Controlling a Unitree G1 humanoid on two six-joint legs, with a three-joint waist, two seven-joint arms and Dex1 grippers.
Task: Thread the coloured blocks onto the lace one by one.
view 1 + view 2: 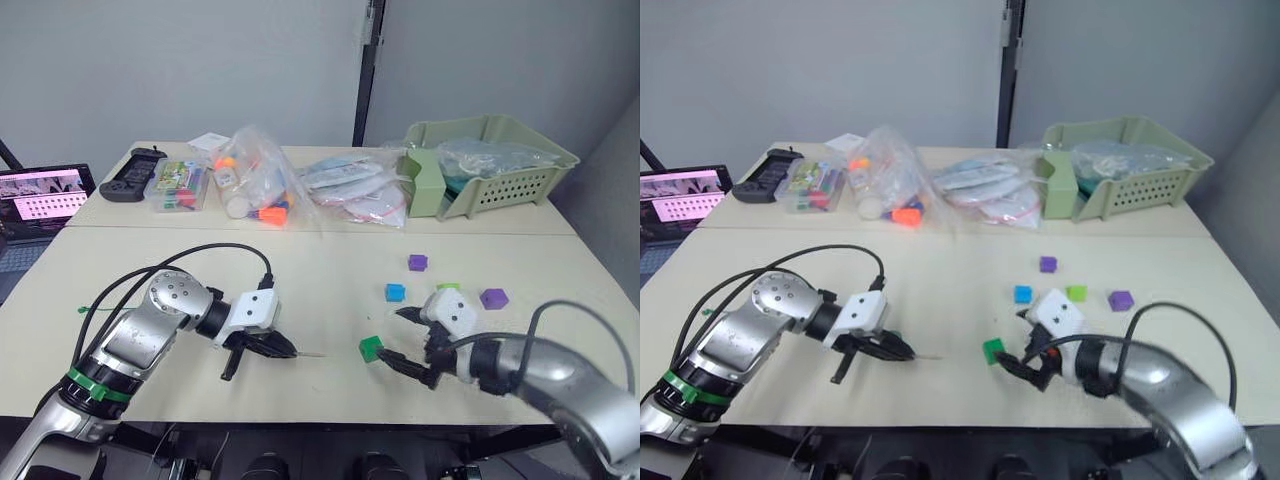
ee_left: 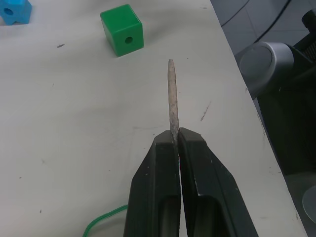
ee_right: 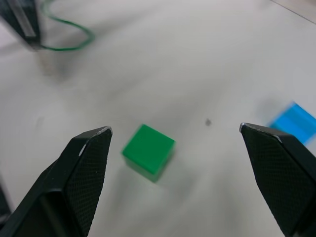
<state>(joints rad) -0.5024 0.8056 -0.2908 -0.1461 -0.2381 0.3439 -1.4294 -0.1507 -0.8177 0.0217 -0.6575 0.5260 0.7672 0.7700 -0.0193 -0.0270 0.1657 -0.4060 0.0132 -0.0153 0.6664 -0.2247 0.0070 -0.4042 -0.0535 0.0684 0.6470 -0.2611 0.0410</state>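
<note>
Near the front edge of the table [image 1: 300, 270]: left gripper [image 1: 285, 349] pinched tight on the lace [image 2: 101, 222] just behind its stiff pale tip [image 2: 172, 94], leaving the tip jutting out free, level and aimed at the dark green block [image 1: 371, 348], probably to keep it rigid enough to enter a hole. Trailing behind those fingers, the green cord loose on the tabletop. Just beyond the tip, but not touching it, the dark green block resting flat, a round hole in the side facing the tip. Still above and short of that block, right gripper [image 1: 398, 338] spread wide, gripping nothing; seemingly on its way to close on the block and steady it for threading. Further back, unthreaded and apart: blue block [image 1: 396, 292], light green block [image 1: 447, 287], two purple blocks [image 1: 418, 262] [image 1: 494, 298]. At the far side, out of the way: plastic bags [image 1: 350, 185] and a pale green basket [image 1: 500, 160].
</note>
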